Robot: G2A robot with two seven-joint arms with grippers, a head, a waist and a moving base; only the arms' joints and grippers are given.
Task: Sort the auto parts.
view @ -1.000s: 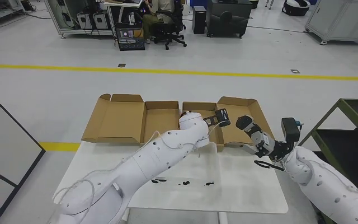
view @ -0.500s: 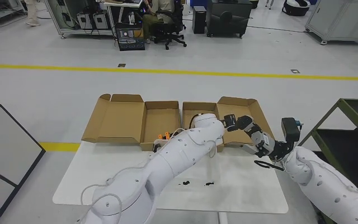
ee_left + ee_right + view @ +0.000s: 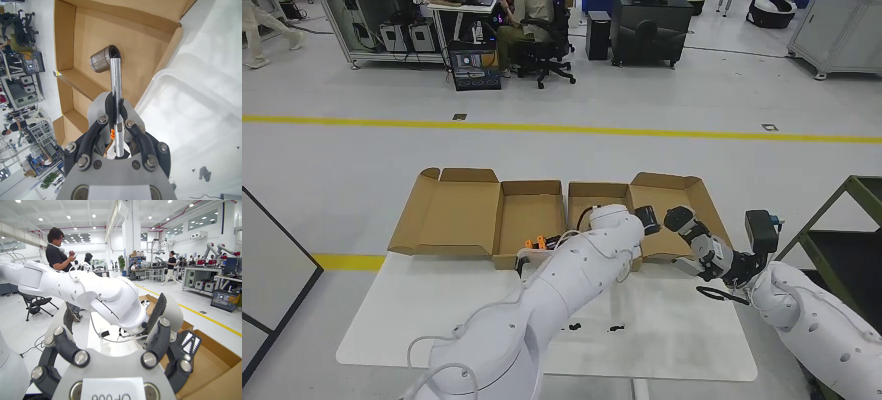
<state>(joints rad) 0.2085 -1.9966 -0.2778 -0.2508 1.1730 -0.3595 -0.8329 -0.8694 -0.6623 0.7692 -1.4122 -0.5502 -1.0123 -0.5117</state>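
The left tool [image 3: 115, 110] squeezes a shiny rod [image 3: 115, 79] above a brown box [image 3: 136, 41]. The right tool [image 3: 113, 315] is wide open.

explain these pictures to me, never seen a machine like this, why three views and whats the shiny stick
It is a white robot with two arms working at a table. One picture looks down from above the arms; the other two come from cameras on each wrist. The left gripper is shut on a shiny metal rod, held over an open cardboard box where a short metal sleeve lies. The right gripper is open and holds nothing. A few small dark bits lie on the table.
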